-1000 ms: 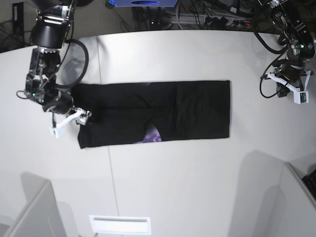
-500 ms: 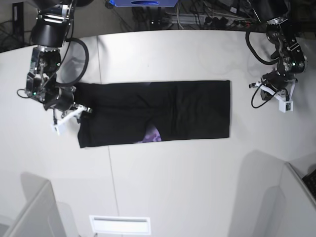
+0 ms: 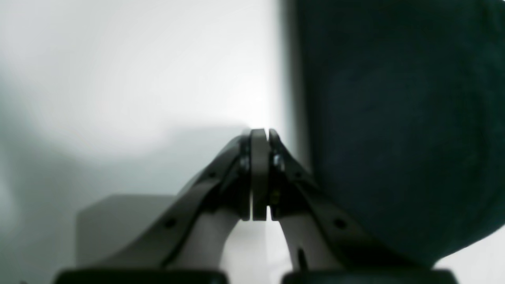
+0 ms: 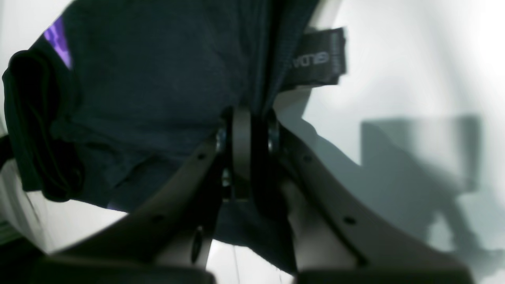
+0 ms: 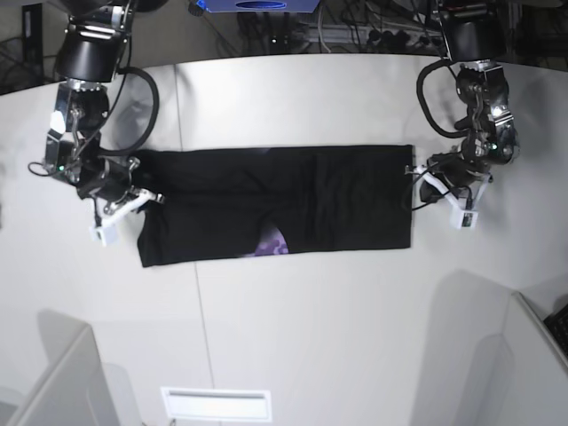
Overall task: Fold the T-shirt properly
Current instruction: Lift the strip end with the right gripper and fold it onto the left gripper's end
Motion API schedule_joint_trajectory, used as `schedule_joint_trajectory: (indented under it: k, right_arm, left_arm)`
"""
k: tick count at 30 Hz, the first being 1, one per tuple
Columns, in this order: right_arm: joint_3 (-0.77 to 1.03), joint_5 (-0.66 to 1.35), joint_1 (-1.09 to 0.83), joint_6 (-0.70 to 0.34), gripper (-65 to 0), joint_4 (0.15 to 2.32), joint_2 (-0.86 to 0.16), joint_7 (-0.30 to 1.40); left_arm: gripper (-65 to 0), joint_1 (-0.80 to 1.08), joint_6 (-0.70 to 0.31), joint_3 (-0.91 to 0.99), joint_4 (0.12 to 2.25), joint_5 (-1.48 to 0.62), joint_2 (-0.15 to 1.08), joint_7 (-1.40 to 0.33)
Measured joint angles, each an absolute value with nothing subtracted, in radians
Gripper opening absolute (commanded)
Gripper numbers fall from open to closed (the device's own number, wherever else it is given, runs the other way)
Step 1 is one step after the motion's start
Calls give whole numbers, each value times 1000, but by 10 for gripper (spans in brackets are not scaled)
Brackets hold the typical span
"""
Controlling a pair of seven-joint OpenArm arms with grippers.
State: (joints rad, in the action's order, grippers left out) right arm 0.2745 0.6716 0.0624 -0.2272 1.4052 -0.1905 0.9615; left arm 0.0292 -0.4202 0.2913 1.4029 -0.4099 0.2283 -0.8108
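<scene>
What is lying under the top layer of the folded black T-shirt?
Where the T-shirt's top layer parts at its near edge, a purple printed patch shows beneath. The rest of the print is covered by black cloth. Under everything is the white table.

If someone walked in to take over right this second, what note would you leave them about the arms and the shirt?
Right gripper: shut on the T-shirt, at its collar end near the neck label.
Left gripper: shut, holding nothing, beside the shirt's other end.
Shirt: lies flat on the white table as a long black strip, a bit of purple print showing at its front edge.
Done: sides folded in lengthwise.
Left: fold the strip end over end, probably with the left gripper taking hold too.
</scene>
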Motion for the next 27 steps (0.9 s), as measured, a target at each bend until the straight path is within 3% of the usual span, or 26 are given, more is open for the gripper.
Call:
schedule_joint_trajectory:
  k: [6,20,27]
  right_arm:
    - [173,509,38,-225,-650,1593,-148,953]
    - [-40,358,5,-228,-650,1855,-37,970]
    - [-214,356,8,-109,-650,1874,-13,965]
  left_arm:
    - [-650,-8,-426,229,1408,-258,197,-799]
    - [-650,-19,-420,219,1408,-243,167,-792]
    - [-650,-17,-420,219,1408,-244,167,-791]
